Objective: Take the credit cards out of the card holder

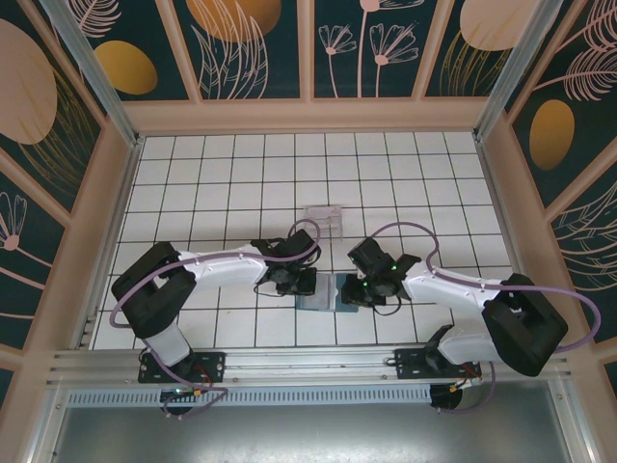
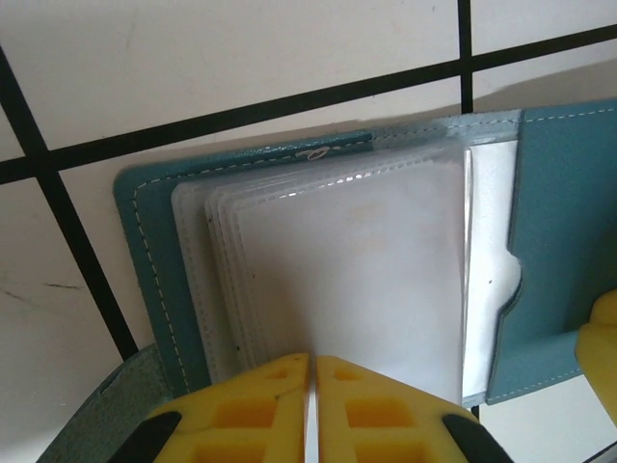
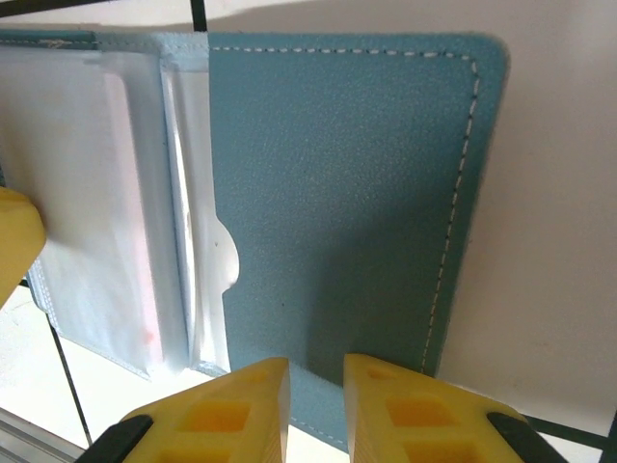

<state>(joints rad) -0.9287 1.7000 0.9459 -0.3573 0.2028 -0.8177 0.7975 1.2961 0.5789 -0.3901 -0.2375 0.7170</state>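
The slate-blue card holder (image 1: 323, 292) lies open on the white tiles between my two grippers. Its milky plastic sleeves (image 2: 357, 260) fan out from the spine, and the top one runs up into my left gripper (image 2: 313, 359), which is shut on its near edge. The credit cards are hidden; I cannot make any out through the cloudy sleeves. My right gripper (image 3: 316, 371) sits at the near edge of the holder's plain right flap (image 3: 337, 193). Its jaws stand a narrow gap apart, with the flap lying flat beneath them and nothing pinched between.
A clear plastic box (image 1: 324, 218) stands on the tiles just beyond the card holder. Both arms reach inward from the near edge, and the wooden walls enclose the tiled floor (image 1: 231, 174) on three sides.
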